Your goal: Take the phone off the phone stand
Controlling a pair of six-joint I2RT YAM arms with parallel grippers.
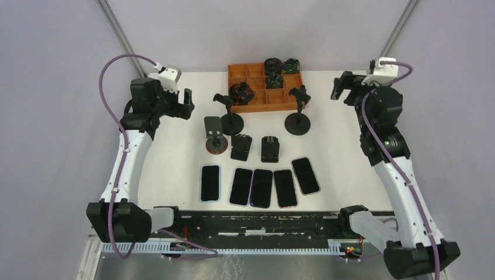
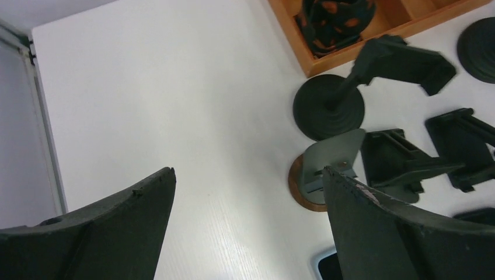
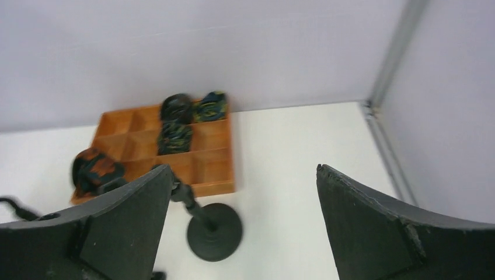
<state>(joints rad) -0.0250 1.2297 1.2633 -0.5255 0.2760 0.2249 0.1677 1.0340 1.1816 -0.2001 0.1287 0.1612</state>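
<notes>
White table [image 1: 169, 151] meets pale lilac walls, with metal posts [image 1: 118, 32] slanting up at the far corners. At about 10 o'clock the left gripper [image 2: 248, 175] hangs with its jaws spread wide and nothing between them. Bare surface runs from it out to the left edge and the far edge. The right gripper [image 3: 243, 170], at about 2 o'clock, is just as wide apart and empty, with clear table around it toward the right edge.

The left arm [image 1: 125, 157] climbs from its base at 7 o'clock along the table's left side, its wrist turned in toward the middle. The right arm [image 1: 397, 175] mirrors it from 5 o'clock.

Nearest the right gripper stands a round-footed stand [image 3: 214, 232]. Four more stands [image 1: 241, 147] cluster at the centre. A wooden tray [image 1: 274, 107] sits at 12 o'clock against the back wall.

Five phones [image 1: 261, 188] lie flat in a row at 6 o'clock, just in front of the stands. The rightmost is slightly angled.
</notes>
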